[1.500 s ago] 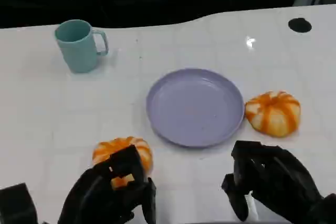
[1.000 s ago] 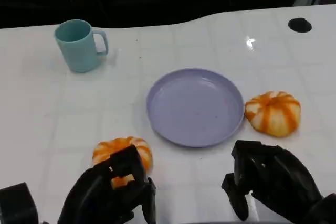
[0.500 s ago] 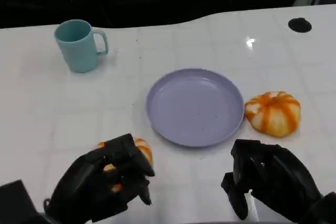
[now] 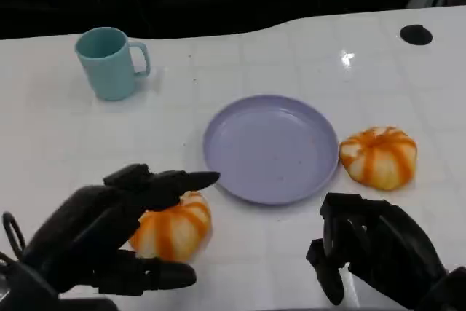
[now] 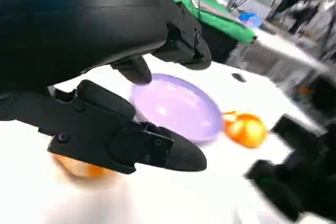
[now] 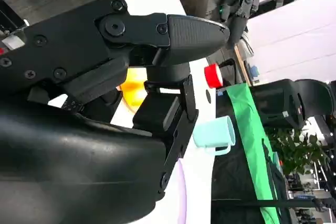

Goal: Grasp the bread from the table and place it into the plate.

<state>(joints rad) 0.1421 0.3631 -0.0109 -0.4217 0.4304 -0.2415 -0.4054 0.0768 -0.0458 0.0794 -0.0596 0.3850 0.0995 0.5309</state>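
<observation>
I saw the plate mid-table, one bread at its near left, another bread just right, the mug far left behind.

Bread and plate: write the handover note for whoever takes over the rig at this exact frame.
Left hand: open, fingers spread well above the near bread, no grip visible yet.
Right hand: fingers curled in, holding nothing, near the table edge.
Second bread lies on the table just right of the plate; the plate holds nothing.
Done: left hand opened above the near bread.
Left: grasp, lift, place into the plate.
</observation>
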